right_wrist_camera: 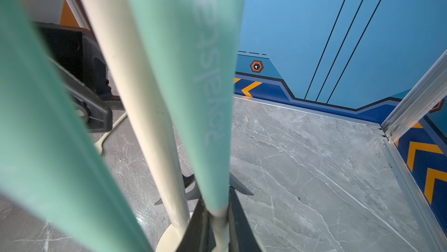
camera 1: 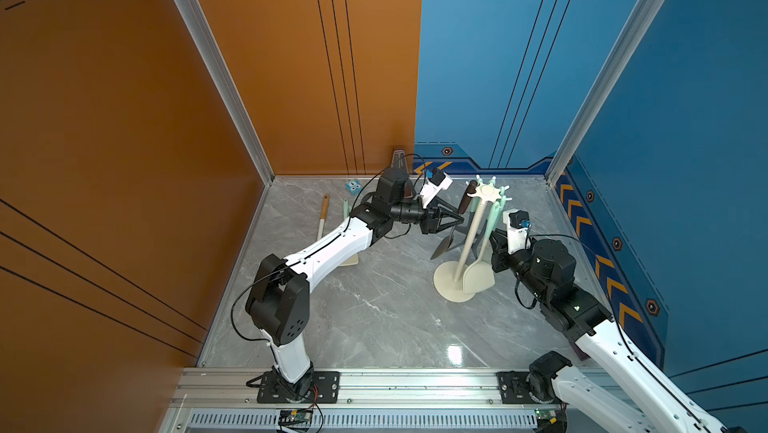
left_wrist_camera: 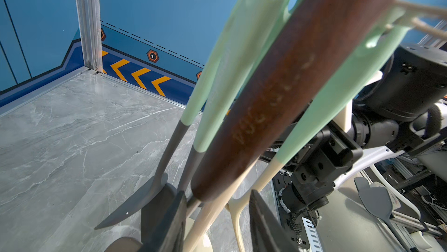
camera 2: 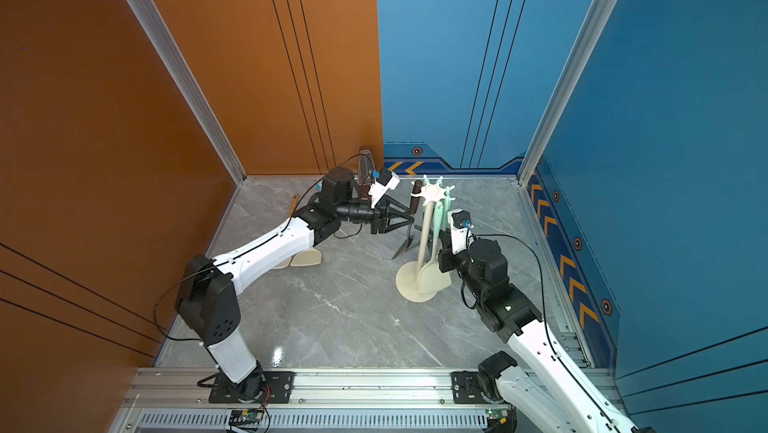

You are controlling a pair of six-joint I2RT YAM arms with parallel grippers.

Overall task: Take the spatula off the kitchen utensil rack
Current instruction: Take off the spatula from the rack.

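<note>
The kitchen utensil rack (camera 1: 486,191) stands a little right of the middle of the table on its round cream base (camera 1: 451,287), and several utensils hang from its crown. A brown-handled spatula (left_wrist_camera: 278,93) with a dark pointed blade (camera 1: 441,249) hangs on the left side. My left gripper (left_wrist_camera: 217,204) is open, with its jaws on either side of the lower end of that handle; there is a gap to one finger. My right gripper (right_wrist_camera: 217,217) is to the right of the pole (right_wrist_camera: 135,93), shut on the cream neck of a mint-handled spatula (right_wrist_camera: 193,69). That spatula's cream head (camera 1: 478,277) hangs near the base.
Two long-handled utensils (camera 1: 323,213) lie on the marble table at the back left, their cream heads (camera 2: 305,259) partly under my left forearm. A brown metronome (camera 1: 400,159) and a small blue block (camera 1: 352,188) stand against the back wall. Walls enclose three sides.
</note>
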